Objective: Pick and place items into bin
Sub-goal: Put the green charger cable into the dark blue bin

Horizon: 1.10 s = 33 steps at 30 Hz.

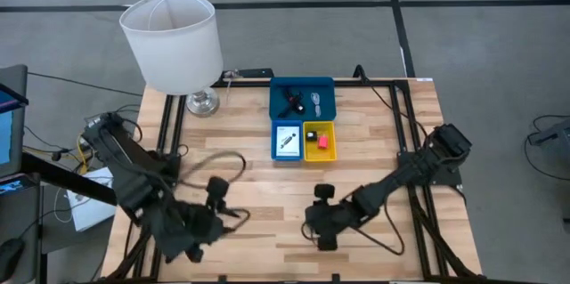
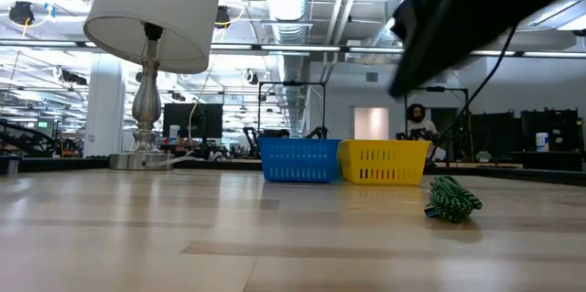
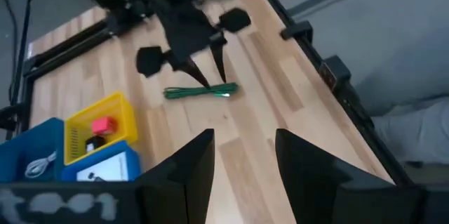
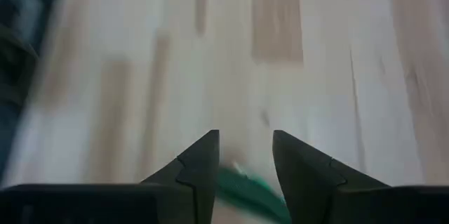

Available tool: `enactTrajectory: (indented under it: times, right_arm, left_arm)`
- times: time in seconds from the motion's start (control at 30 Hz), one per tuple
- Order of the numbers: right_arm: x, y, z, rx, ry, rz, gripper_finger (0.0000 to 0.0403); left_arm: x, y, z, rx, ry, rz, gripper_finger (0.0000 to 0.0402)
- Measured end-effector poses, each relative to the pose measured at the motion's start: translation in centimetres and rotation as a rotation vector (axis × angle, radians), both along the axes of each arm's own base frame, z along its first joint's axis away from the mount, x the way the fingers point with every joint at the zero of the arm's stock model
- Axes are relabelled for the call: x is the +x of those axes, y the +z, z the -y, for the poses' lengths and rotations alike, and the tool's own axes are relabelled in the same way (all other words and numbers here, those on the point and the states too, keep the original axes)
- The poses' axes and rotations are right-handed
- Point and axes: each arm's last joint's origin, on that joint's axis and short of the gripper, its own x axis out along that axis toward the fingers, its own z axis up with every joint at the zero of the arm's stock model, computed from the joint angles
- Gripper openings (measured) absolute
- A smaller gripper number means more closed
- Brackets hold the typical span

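At the table's near edge, right gripper (image 3: 208, 78) low over a green cord bundle, fingers spread astride it, not pinching, left gripper (image 3: 242, 157) spread and empty at near left, tray set (image 1: 302, 117) far centre.

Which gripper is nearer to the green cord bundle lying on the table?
Right. The right gripper hangs open just over the green cord bundle, fingers straddling it. The left gripper waits open farther along the table, apart from it.
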Motion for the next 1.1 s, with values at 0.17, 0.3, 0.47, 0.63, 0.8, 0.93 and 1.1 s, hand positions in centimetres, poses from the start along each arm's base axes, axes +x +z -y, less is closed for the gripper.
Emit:
enactTrajectory:
  times: [0.17, 0.3, 0.47, 0.63, 0.8, 0.93, 1.1]
  right_arm:
    - [-0.2, 0.2, 2.7, -0.117, 0.034, -0.225, 0.0128]
    - [-0.2, 0.8, 4.1, -0.189, 0.060, -0.320, 0.0127]
    - [-0.1, 0.9, 4.5, -0.250, 0.169, -0.336, 0.0129]
    - [-0.2, 0.4, 4.6, -0.296, 0.270, -0.334, 0.0129]
    - [-0.2, -0.5, 4.8, -0.333, 0.331, -0.352, 0.0129]
    - [0.5, -2.3, 5.2, -0.352, 0.367, -0.403, 0.0129]
    - [1.3, -5.6, 5.6, -0.326, 0.430, -0.514, 0.0128]
  left_arm:
    - [-1.3, 2.1, -3.2, -0.028, 0.040, 0.032, 0.0143]
    - [-2.0, 2.9, -5.3, -0.012, 0.097, 0.039, 0.0143]
    - [-2.1, 3.3, -6.9, 0.012, 0.171, 0.060, 0.0143]
    - [-1.8, 3.2, -7.5, 0.042, 0.182, 0.042, 0.0143]
    - [-1.3, 3.1, -8.2, 0.070, 0.198, 0.038, 0.0143]
    - [-1.1, 3.1, -8.7, 0.079, 0.216, 0.032, 0.0143]
    - [-0.9, 3.1, -9.2, 0.087, 0.236, 0.029, 0.0143]
